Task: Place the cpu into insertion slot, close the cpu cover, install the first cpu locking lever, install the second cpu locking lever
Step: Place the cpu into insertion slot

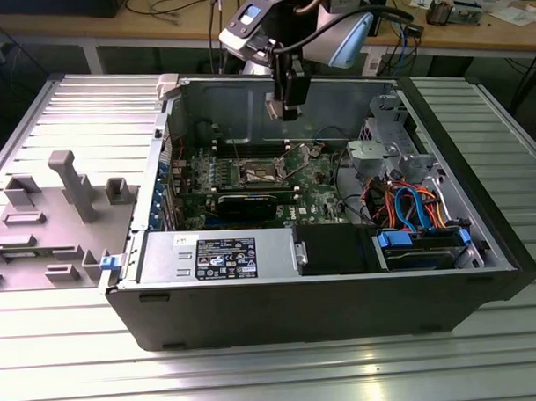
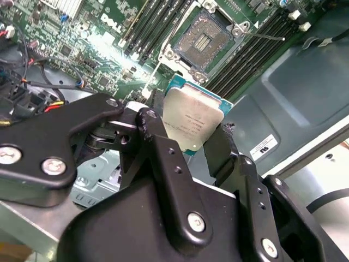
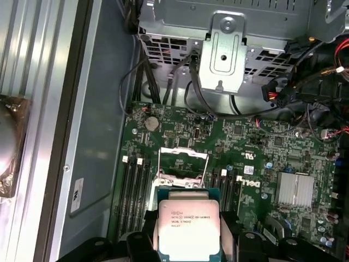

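My gripper (image 2: 191, 143) is shut on the cpu (image 2: 192, 123), a flat square chip with a silver-grey top and green edge, held between the two black fingers (image 2: 158, 139). In the exterior view the gripper (image 1: 285, 107) hangs above the open computer case, over the green motherboard (image 1: 321, 194). The insertion slot (image 2: 206, 41) lies uncovered below the chip, its dark centre showing inside a silver rim. In the first wrist view the cpu (image 3: 188, 224) hides the near part of the slot (image 3: 182, 173). A thin silver frame, the cpu cover (image 3: 182, 155), stands raised at the slot's far side.
Black memory slots (image 3: 133, 188) flank the socket. A long black expansion card (image 1: 250, 201) lies in front of it. A metal drive cage (image 1: 381, 148), coloured cables (image 1: 409, 204) and a power supply (image 1: 217, 255) fill the case. A grey fixture plate (image 1: 48, 217) sits at the exterior view's left.
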### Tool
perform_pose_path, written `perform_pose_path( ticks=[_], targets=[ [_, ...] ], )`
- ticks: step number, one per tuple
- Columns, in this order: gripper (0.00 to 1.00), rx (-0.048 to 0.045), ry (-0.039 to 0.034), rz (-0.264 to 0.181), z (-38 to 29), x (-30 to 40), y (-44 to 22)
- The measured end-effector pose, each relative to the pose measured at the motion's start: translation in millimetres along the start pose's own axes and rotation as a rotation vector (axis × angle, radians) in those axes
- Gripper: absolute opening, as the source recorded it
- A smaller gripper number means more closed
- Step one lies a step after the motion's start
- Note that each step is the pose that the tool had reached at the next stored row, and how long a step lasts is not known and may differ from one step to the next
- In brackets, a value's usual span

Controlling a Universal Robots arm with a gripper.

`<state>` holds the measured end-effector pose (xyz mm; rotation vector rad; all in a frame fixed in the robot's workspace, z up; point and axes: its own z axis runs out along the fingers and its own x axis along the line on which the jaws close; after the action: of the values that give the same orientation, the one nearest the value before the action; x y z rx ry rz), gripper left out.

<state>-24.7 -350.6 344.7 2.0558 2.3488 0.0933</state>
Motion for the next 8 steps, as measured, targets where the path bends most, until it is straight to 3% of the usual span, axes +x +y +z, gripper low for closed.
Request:
perform_pose_path(
  ticks=[8],
  targets=[
    [0.54,0.0076,-0.0026,0.066,6.9,-0.2,-0.4]
  ],
)
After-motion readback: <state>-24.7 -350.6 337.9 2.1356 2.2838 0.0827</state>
